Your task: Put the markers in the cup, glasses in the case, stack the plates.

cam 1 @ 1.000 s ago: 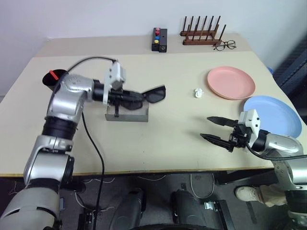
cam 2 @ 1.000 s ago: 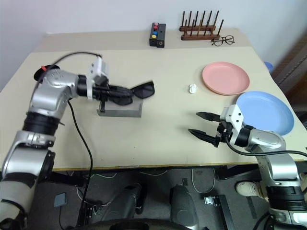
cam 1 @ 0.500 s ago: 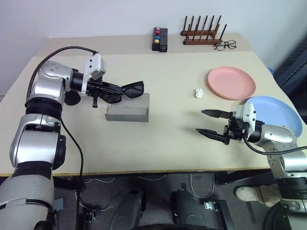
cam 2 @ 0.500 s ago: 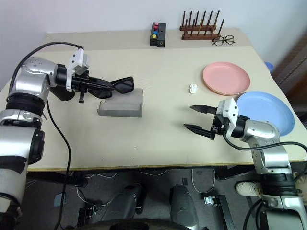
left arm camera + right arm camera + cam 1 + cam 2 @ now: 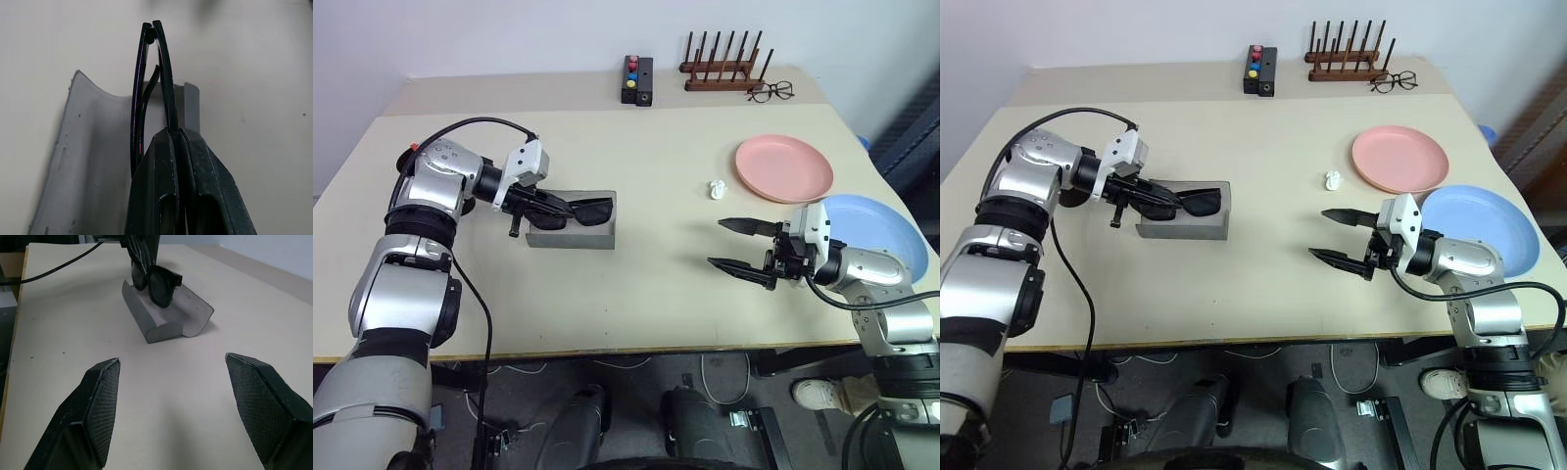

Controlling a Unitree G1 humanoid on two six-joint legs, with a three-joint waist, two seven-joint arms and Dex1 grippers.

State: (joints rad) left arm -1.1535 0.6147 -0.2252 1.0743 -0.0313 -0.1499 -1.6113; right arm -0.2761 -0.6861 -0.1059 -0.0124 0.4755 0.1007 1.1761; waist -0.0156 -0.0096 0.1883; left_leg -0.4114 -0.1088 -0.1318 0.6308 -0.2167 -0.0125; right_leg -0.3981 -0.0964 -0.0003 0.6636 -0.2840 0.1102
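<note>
Glasses (image 5: 576, 209) hung over the case (image 5: 573, 233), clamped in left fingers (image 5: 540, 201); right fingers (image 5: 744, 225) apart; plates (image 5: 784, 168) unstacked.

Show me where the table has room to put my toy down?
Bare room lies between the grey fabric case and the open right gripper, along the tan table's front edge. It is crowded by the pink round plate and blue round plate.

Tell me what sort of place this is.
Probably an indoor robot test room or lab, not a home: a plain beige table against a bare white wall, loose cables on the floor beneath it, and staged practice items such as a small button box and a wooden peg rack.
</note>
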